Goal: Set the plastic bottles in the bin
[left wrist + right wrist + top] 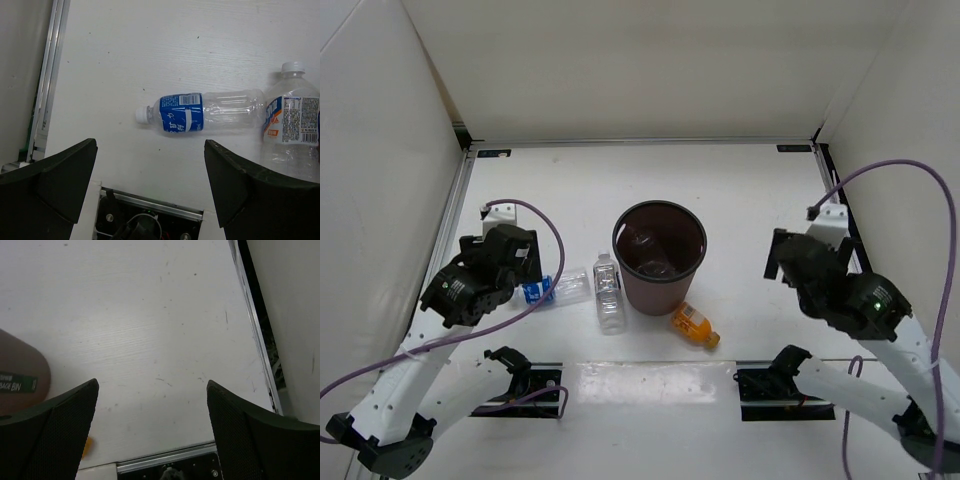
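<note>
Left wrist view: my left claw (150,147), spread wide and empty, hovers over the blue-label bottle (182,114) lying on the desk (150,50) left of the bin (655,297). The right claw (152,387) gapes empty too. Next, I reckon: lower and pinch the bottle's body.

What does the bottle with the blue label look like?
The blue-label bottle is small, clear thin plastic, with a white cap and a blue wrap. It looks empty and slightly dented. It lies on its side on the white table, its base beside a second clear bottle; whether they touch is unclear.
</note>
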